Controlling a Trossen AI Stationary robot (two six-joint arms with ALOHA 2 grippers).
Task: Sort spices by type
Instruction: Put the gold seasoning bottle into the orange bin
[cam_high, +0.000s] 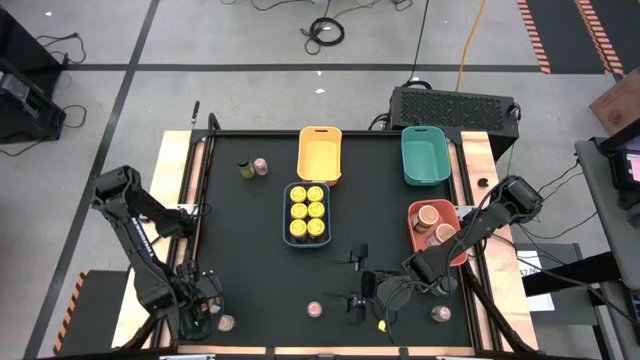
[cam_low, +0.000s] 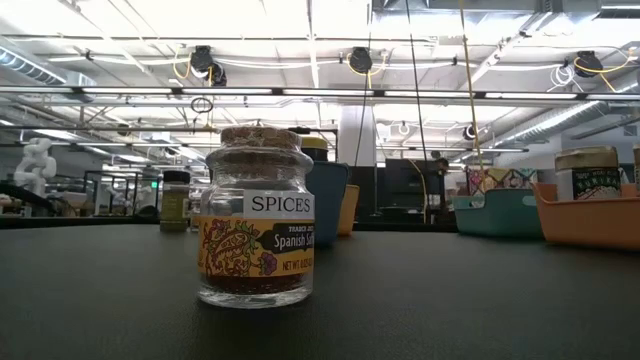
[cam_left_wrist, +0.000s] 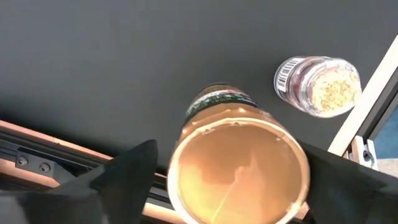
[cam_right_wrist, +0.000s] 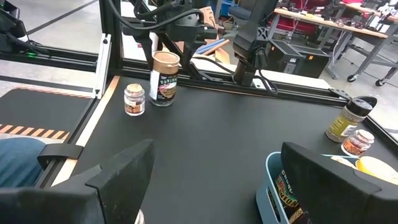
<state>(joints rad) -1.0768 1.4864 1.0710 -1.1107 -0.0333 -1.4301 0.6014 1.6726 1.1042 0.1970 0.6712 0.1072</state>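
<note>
I am keeping my left tool at the near left corner of the black counter, and its two fingers are standing on both sides of a wide peach-topped tub; they are spread about as wide as the tub, but I cannot tell if they are really pressing it. Just beside this tub a small jar with a pale cork top is standing near the counter's edge. Farther back on the left, two small jars are standing close together, well apart from my tool. In the middle, a blue tray is holding six jars with yellow lids, and an empty yellow tray is lying just behind it. Near the front edge in the middle, one spice jar with a cork-like top is standing upright alone. My right tool is hanging over the counter in front of the blue tray, with its fingers spread wide and holding nothing. To the right, a green tray is lying at the back, and a red tray nearer to me is carrying two peach-topped tubs. One more small jar is standing near the front right corner.
</note>
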